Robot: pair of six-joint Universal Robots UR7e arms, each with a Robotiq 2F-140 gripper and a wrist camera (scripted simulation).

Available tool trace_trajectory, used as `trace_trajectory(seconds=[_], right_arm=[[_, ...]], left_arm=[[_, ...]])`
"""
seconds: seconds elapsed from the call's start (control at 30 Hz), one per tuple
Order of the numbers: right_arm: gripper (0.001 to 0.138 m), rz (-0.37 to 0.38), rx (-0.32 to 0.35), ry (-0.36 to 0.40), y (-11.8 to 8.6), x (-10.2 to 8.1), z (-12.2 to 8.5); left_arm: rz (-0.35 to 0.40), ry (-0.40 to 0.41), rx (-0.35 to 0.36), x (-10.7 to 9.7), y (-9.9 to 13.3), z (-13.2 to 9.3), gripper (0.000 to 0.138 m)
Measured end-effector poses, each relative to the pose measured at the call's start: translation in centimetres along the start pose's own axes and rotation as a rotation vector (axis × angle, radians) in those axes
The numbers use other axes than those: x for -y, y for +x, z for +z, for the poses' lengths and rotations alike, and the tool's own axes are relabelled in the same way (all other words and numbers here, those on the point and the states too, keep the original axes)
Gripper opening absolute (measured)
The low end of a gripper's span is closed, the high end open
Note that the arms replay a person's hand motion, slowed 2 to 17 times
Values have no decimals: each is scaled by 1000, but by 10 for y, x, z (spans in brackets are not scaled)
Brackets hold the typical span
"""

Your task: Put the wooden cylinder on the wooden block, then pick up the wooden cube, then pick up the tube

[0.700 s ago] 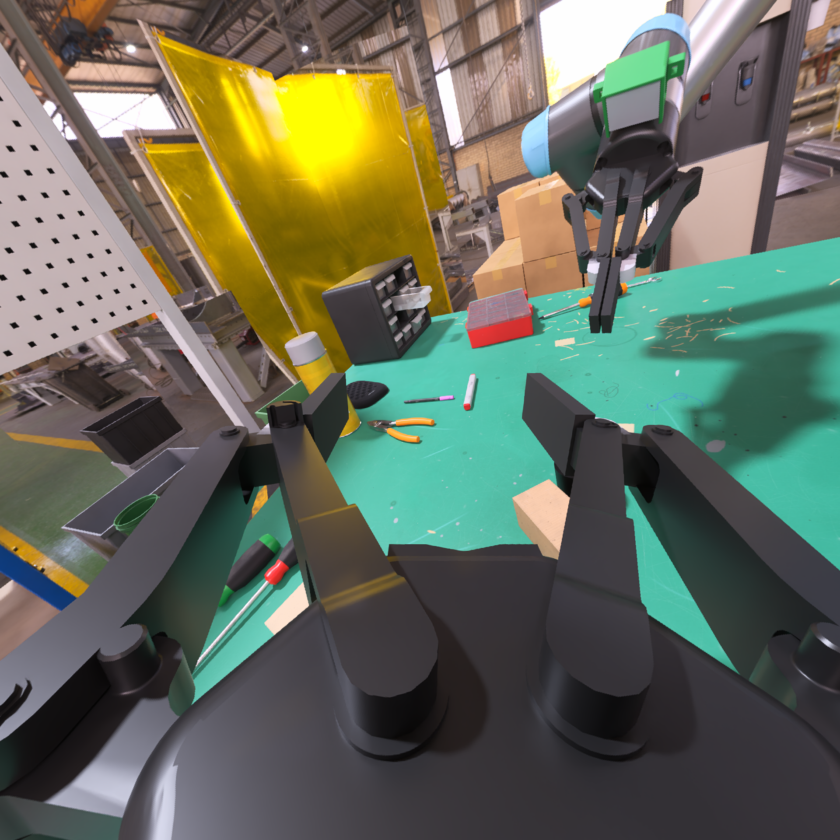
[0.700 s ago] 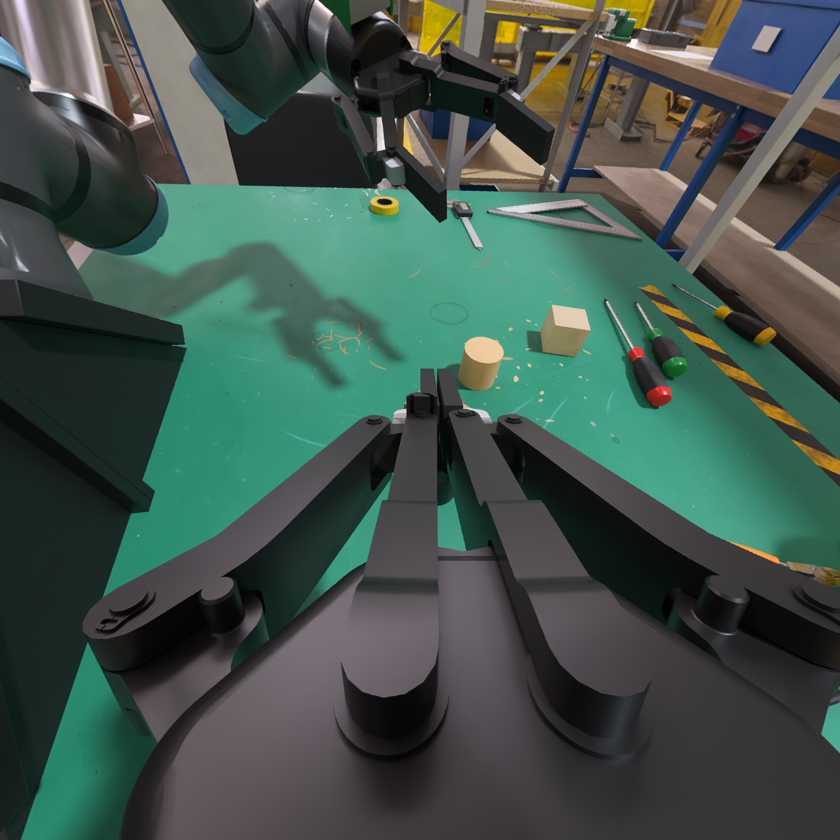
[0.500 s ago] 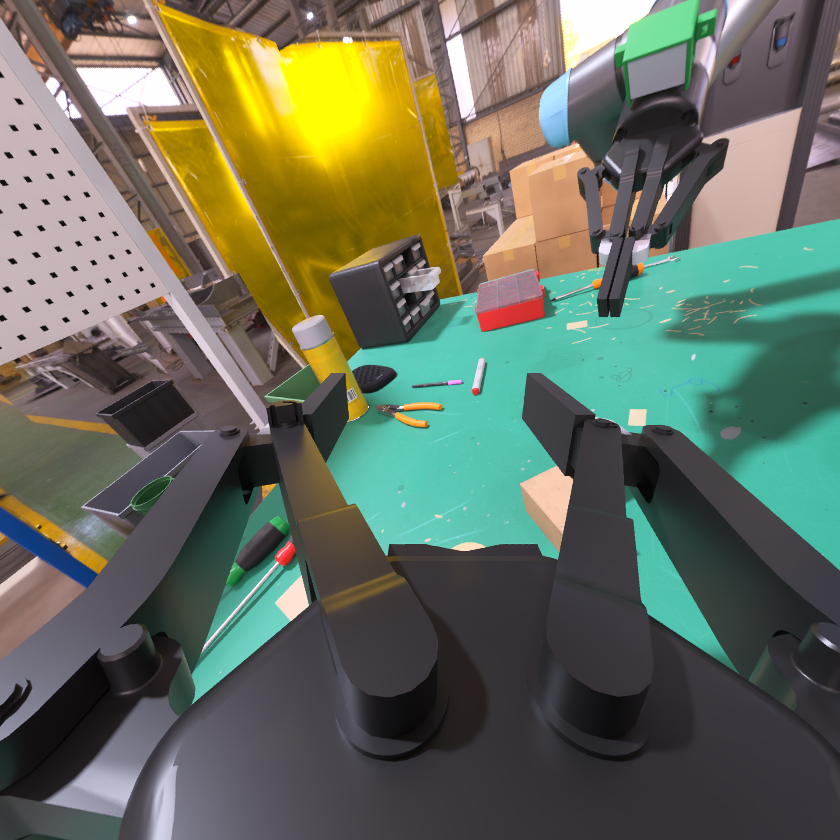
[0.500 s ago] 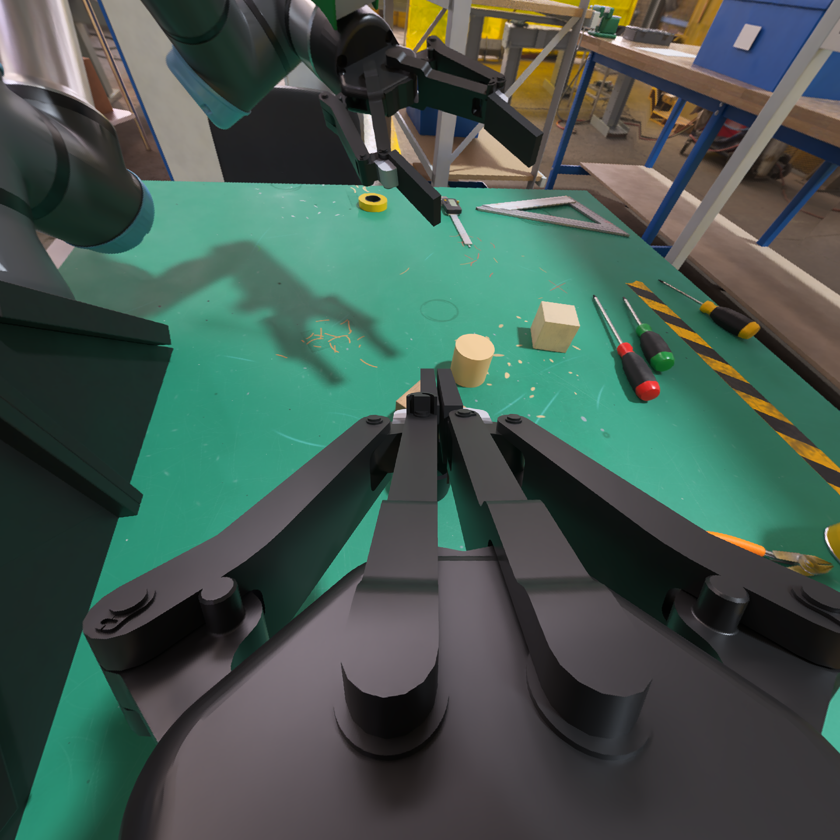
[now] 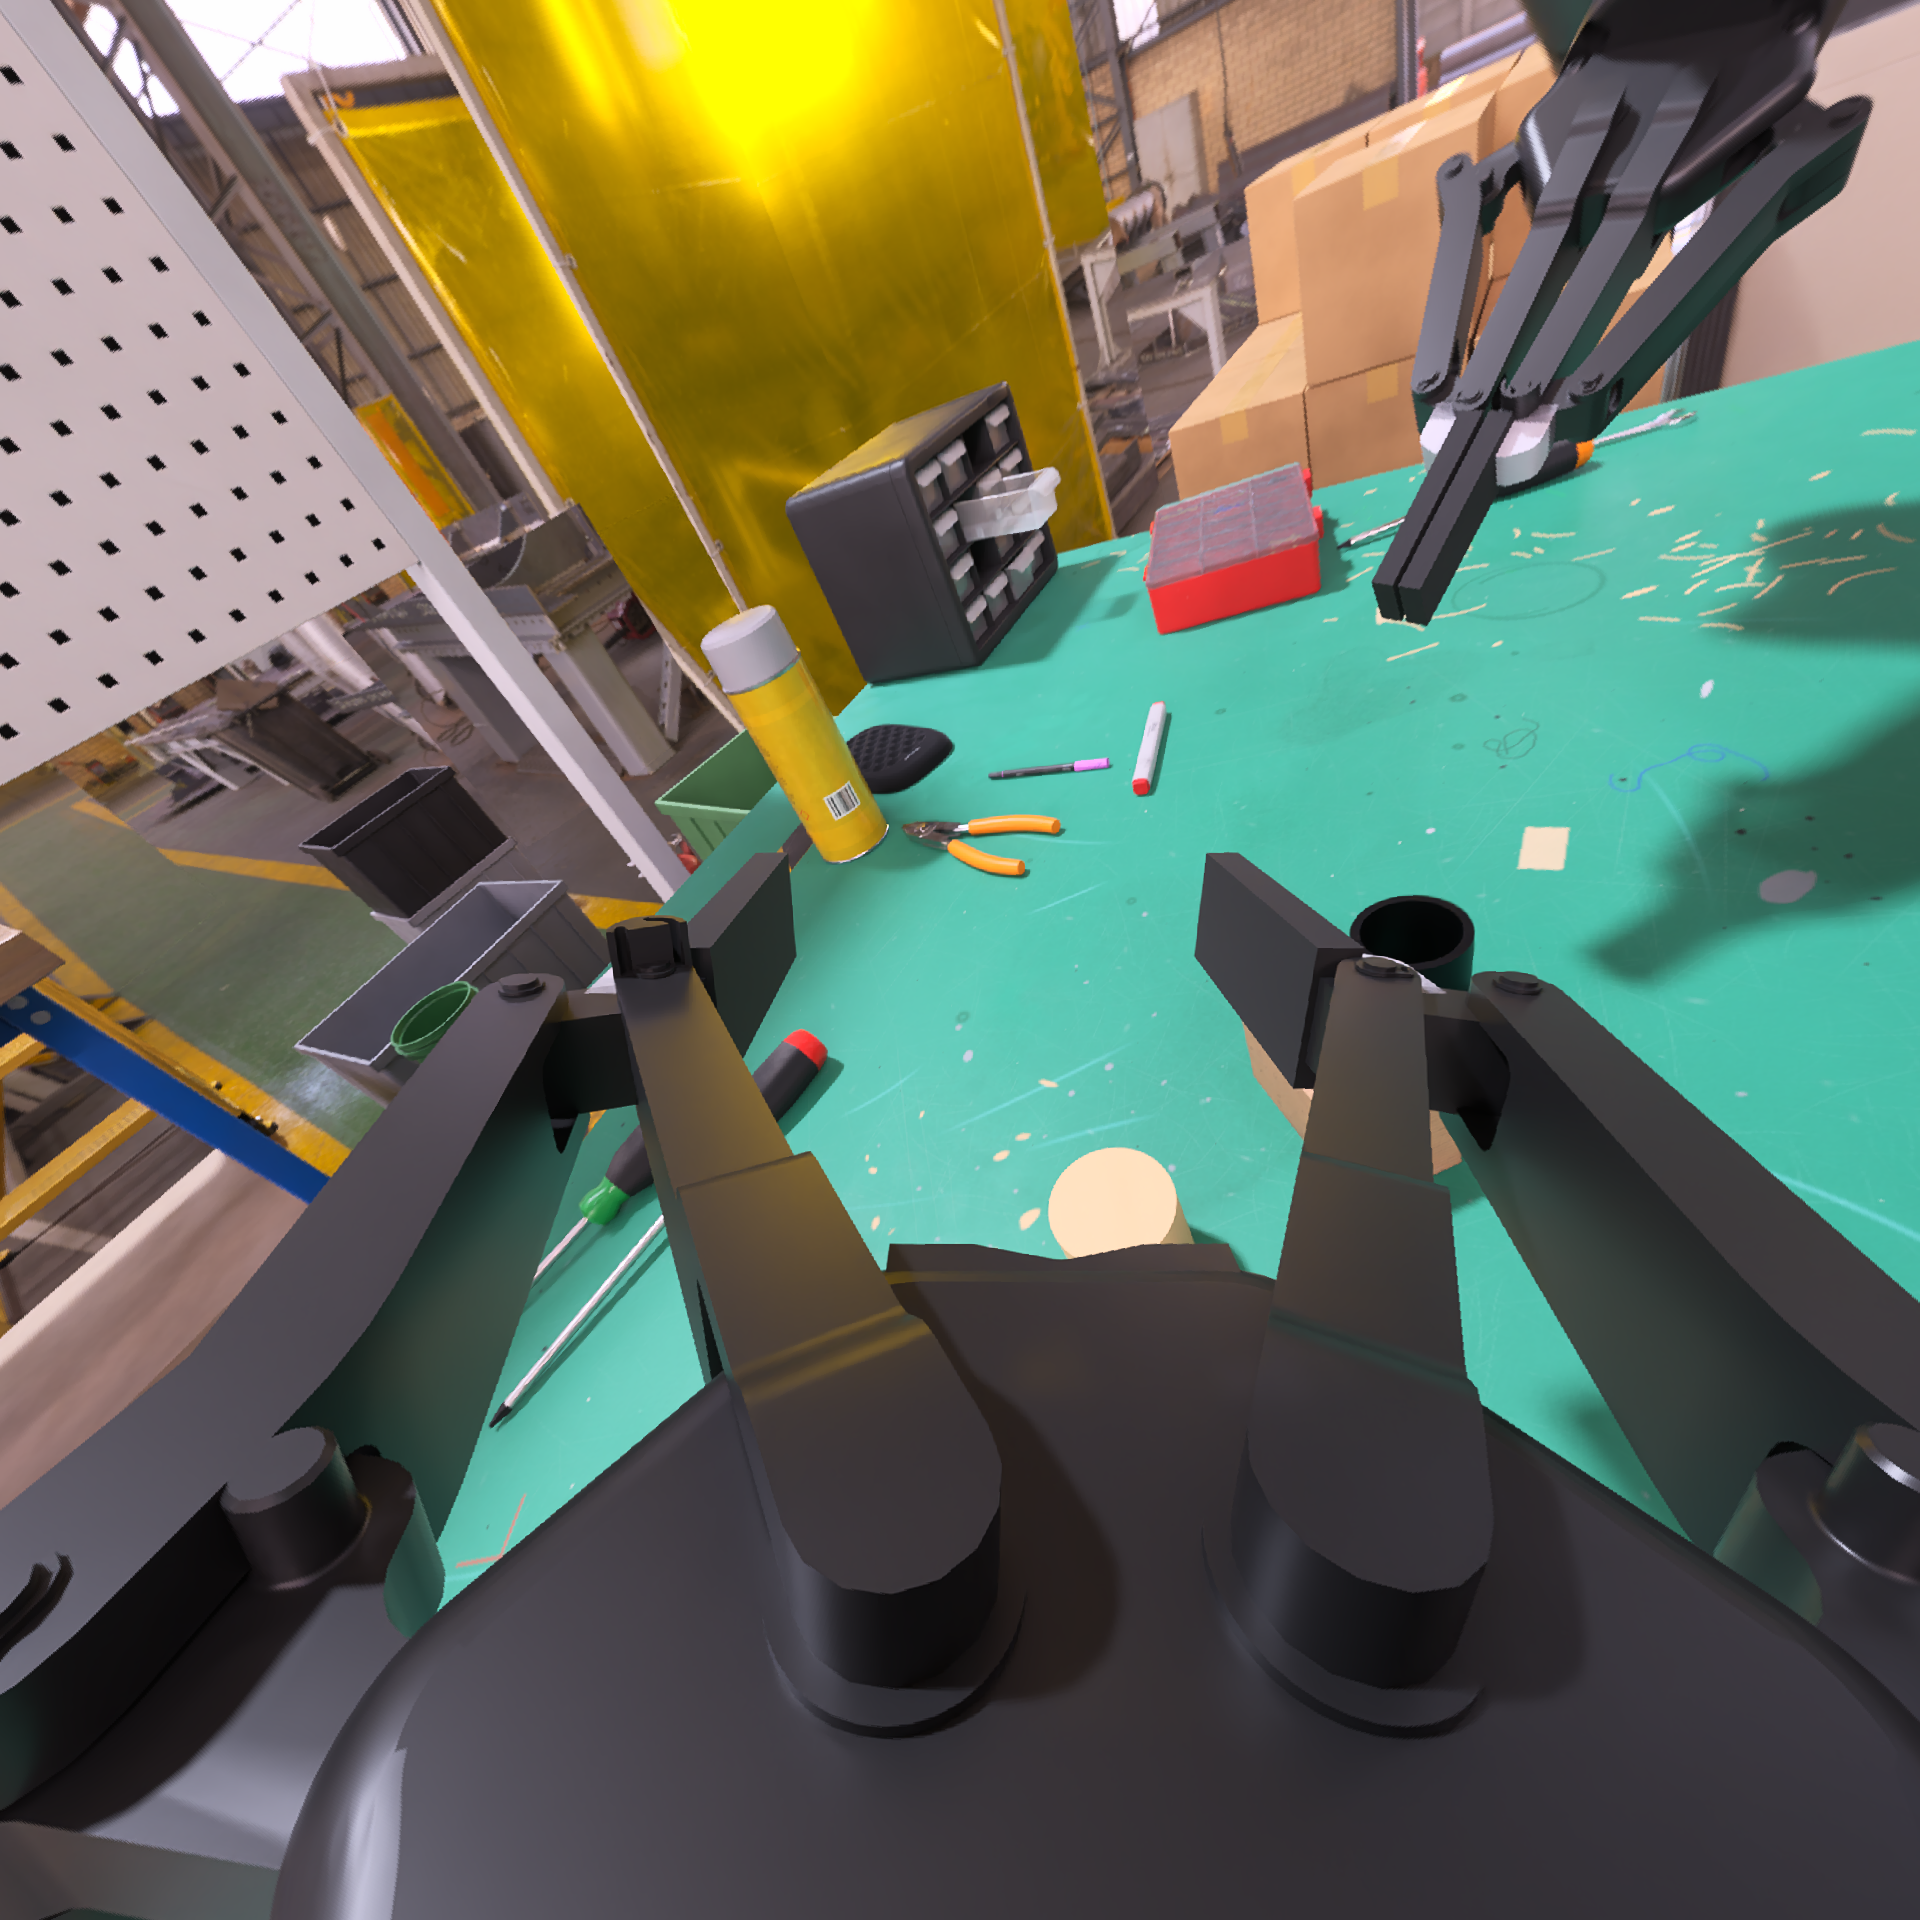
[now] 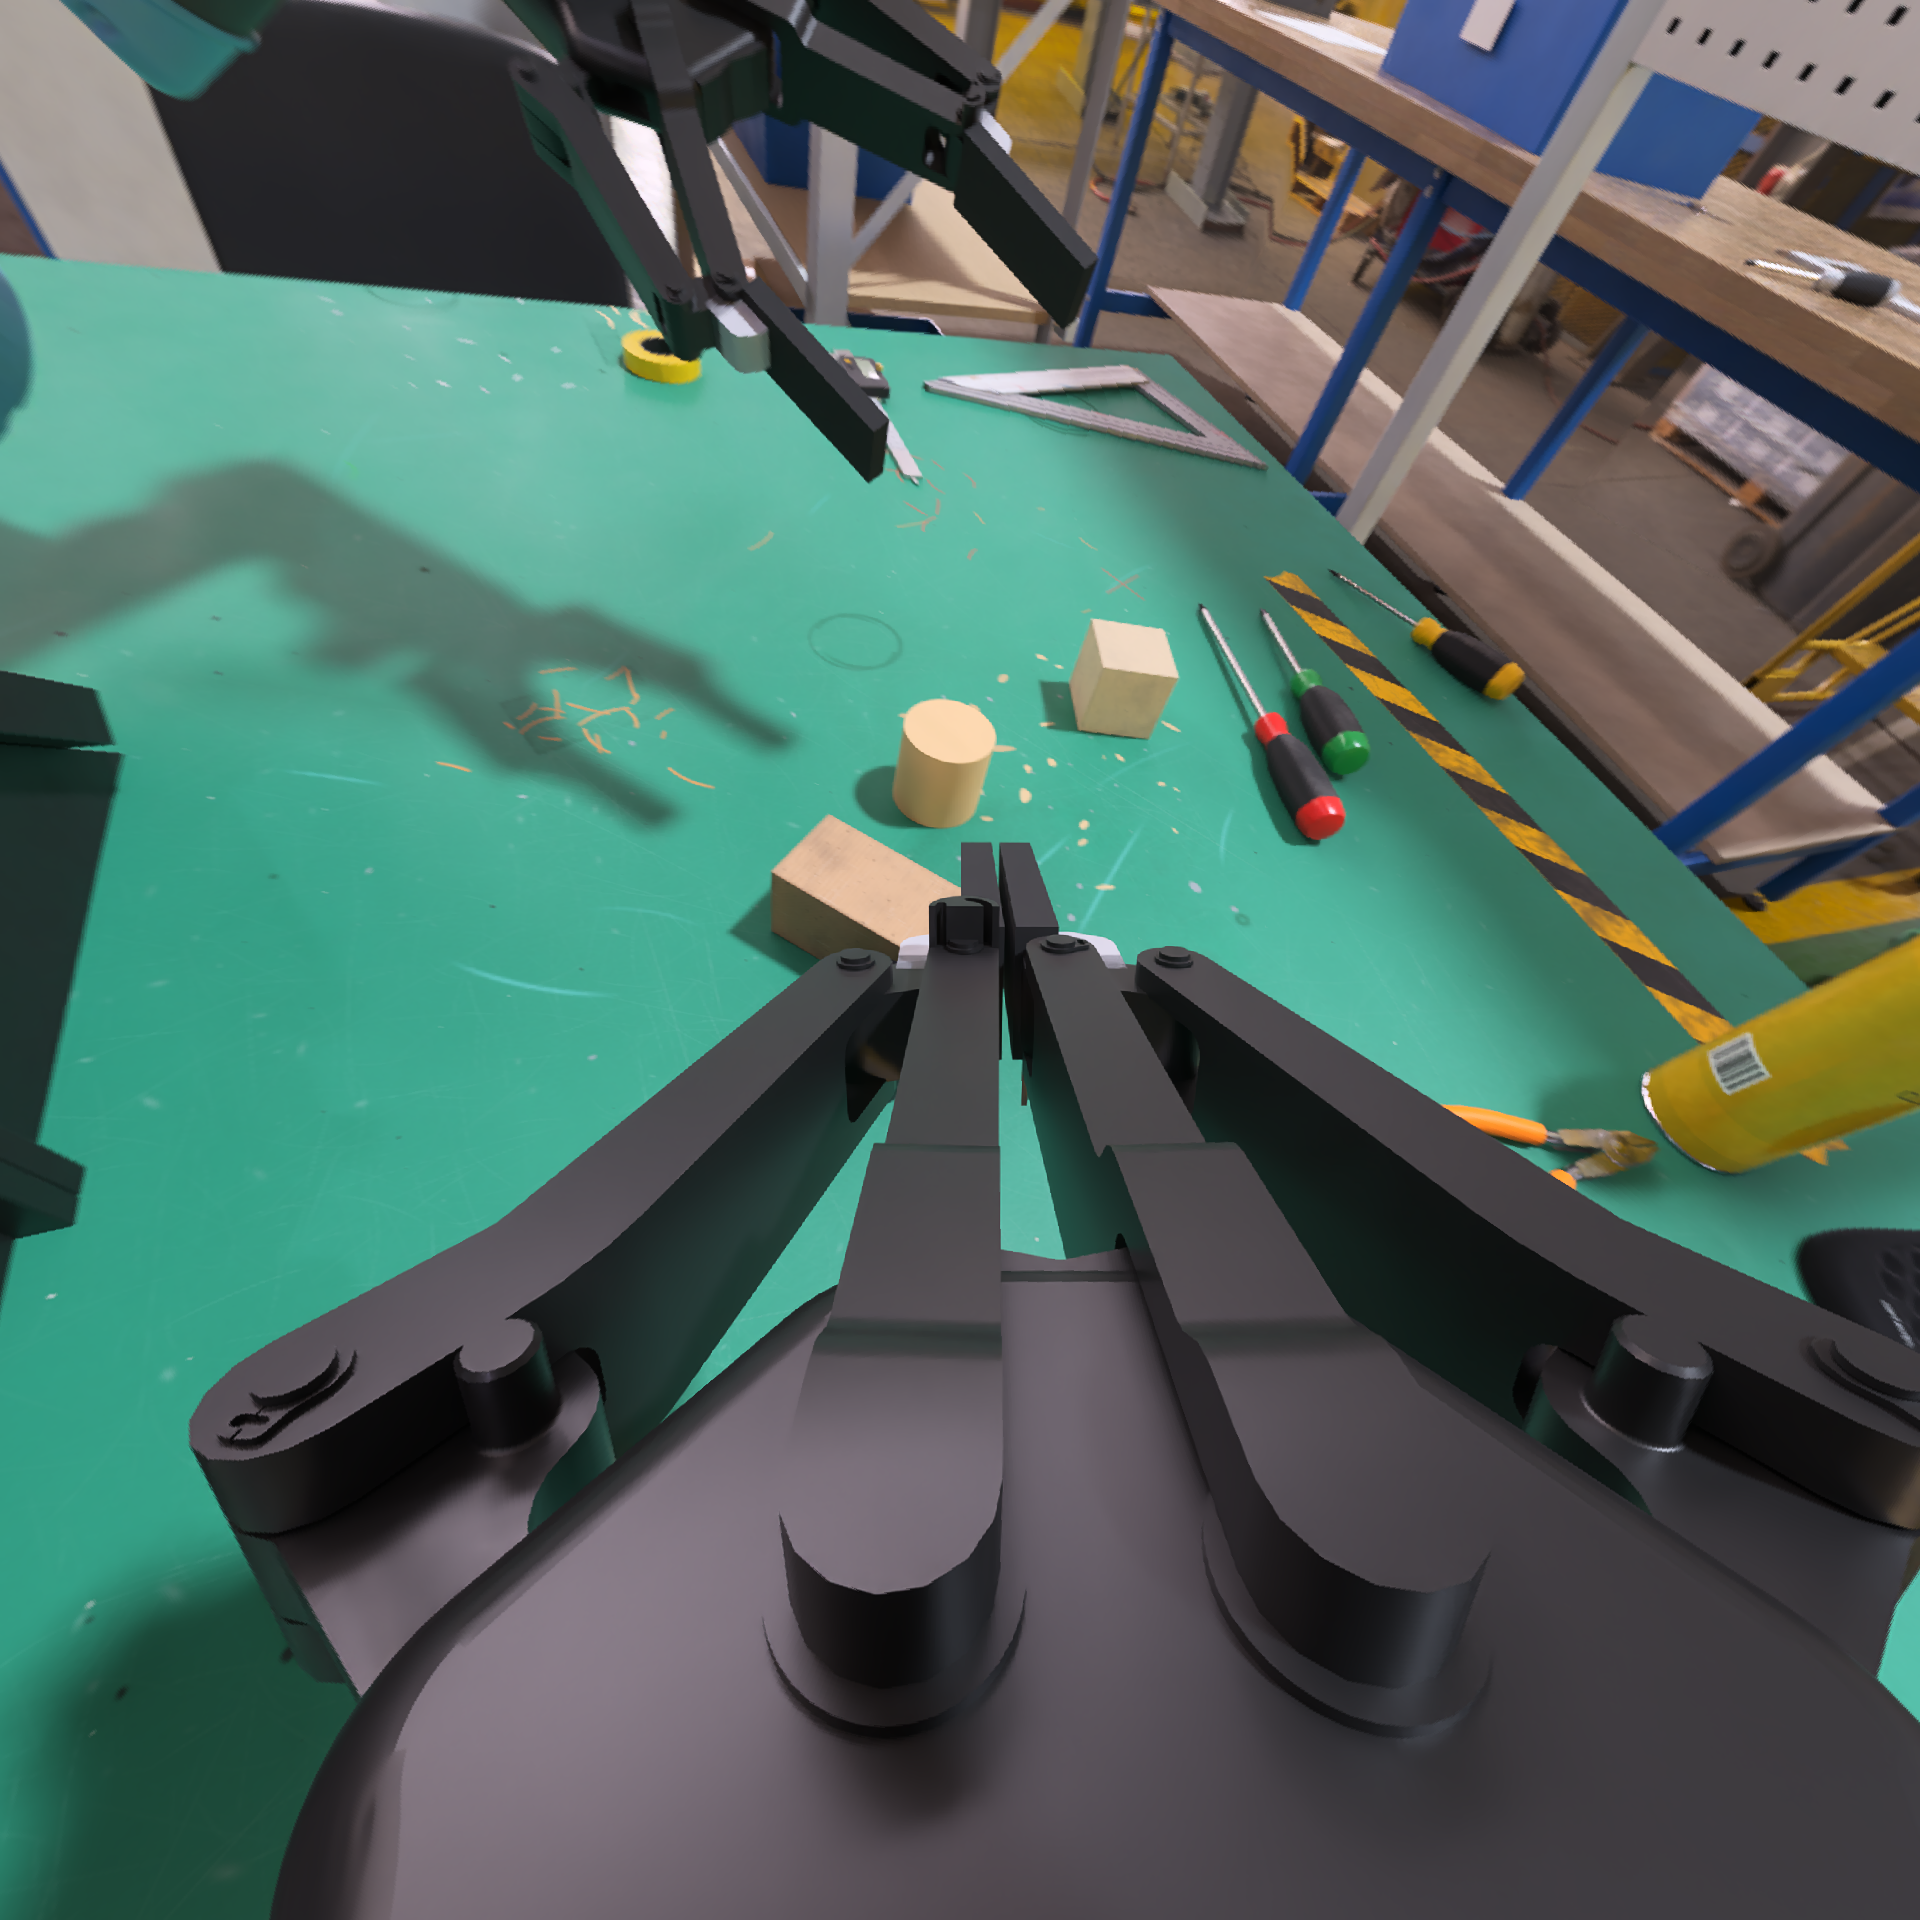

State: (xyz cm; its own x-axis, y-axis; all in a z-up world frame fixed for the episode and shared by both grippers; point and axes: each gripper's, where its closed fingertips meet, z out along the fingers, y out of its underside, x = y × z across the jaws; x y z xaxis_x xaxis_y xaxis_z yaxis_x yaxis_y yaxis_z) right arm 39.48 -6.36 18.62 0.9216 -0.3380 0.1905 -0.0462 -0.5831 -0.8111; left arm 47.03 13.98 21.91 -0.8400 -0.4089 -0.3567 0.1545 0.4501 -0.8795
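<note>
- Nothing is showing as done: the cylinder (image 6: 943, 762) is standing on the green table (image 6: 312, 935), beside the block (image 6: 847, 896) and not on it, so all three steps are looking to be ahead.
- The left gripper (image 5: 992, 940) is hanging above the table with its jaws spread wide and nothing between them; the cylinder is lying just below and ahead of it, in line with the gap.
- The right gripper (image 6: 1006, 883) is hovering with its fingers pressed together, gripping nothing, its tips raised well back from the block.
- The cylinder is looking pale, smooth and short, standing upright on a flat end.
- The block is showing as a darker tan slab lying flat, close to the cylinder but apart from it.
- The cube (image 6: 1124, 677) is sitting beyond the cylinder, near two screwdrivers (image 6: 1299, 758).
- The tube (image 5: 1411, 933), black and hollow, is standing upright just behind the left gripper's right finger, near the block.
</note>
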Motion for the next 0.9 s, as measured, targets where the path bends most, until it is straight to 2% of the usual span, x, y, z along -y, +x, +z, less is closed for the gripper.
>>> trace_trajectory(seconds=[0.5,0.9], right_arm=[[2,-34,-233,-115,32,-15,10],[2,0,-408,-160,56,-21,12]], left_arm=[[17,-123,58,-24,-10,7,103],[10,-204,104,-39,-18,11,103]])
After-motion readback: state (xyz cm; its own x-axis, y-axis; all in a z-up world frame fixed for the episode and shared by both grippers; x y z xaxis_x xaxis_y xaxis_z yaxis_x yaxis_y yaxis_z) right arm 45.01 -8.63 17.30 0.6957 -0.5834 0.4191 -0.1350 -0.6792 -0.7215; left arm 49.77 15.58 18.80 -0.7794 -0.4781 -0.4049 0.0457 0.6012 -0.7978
